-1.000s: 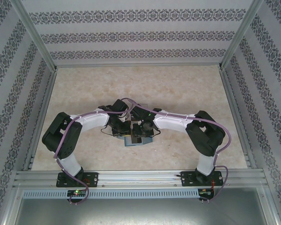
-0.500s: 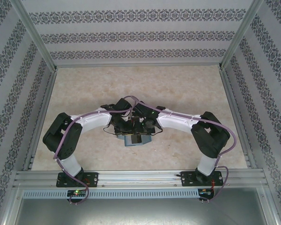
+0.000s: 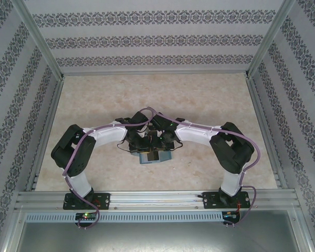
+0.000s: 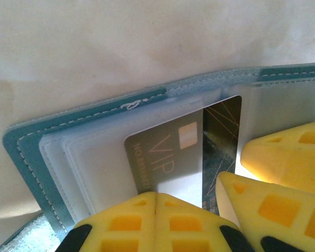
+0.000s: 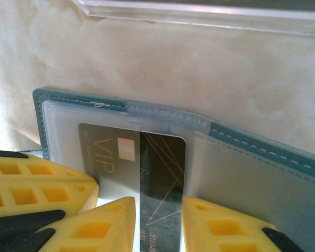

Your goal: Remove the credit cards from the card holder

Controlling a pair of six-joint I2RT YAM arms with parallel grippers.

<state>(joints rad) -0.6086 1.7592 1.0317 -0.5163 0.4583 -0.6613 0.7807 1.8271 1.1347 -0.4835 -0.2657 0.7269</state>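
Left wrist view is showing you the card holder (image 4: 21, 152) lying open and flat on the table (image 4: 121, 37). The credit cards (image 4: 184, 168) are sitting in its clear sleeves by the fold: the one showing is a VIP card (image 4: 157, 157), part grey and part dark.

The left gripper (image 4: 155, 197) is resting with its fingers closed together over the near end of the VIP card. You cannot tell whether it is pinching anything. In the right wrist view, the right gripper (image 5: 158, 202) is straddling the dark part of the VIP card with its fingers narrowly apart. The pads are not biting the card's long edges.

Judged from this, the cards are light, stiff, thin and slick. The holder is soft and light, and is likely to drag along unless you are pinning it. Take each card by its exposed near end and draw it straight out of the sleeve mouth; the sleeve lips may catch corners.

The two grippers are crowding each other. A clear tray (image 5: 199, 11) is lying near, beyond the holder's far edge. Elsewhere the table is offering open room.
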